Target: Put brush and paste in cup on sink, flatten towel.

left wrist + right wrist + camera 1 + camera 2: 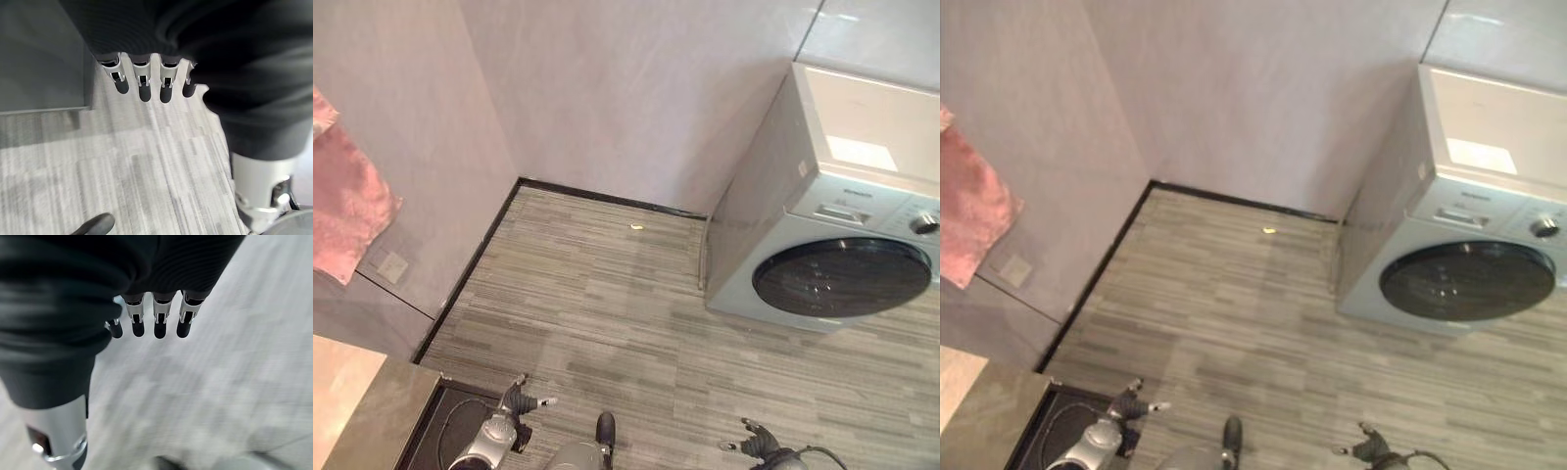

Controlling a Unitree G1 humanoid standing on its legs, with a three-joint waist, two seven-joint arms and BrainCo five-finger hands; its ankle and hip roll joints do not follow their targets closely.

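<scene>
A pink towel (344, 201) hangs rumpled on the wall at the far left. My left hand (517, 401) hangs low at the bottom edge beside a counter corner, with its fingers (142, 83) straight and nothing in them. My right hand (759, 443) hangs at the bottom right over the floor. Its fingers (156, 320) are also straight and empty. Both hands are far below the towel and apart from it.
A beige counter top (347, 397) with a dark side panel (39, 54) fills the lower left corner. A white front-loading washing machine (842, 215) stands at the right against the wall. Striped grey floor (607, 294) lies between them, with a small bright speck (636, 226) near the far wall.
</scene>
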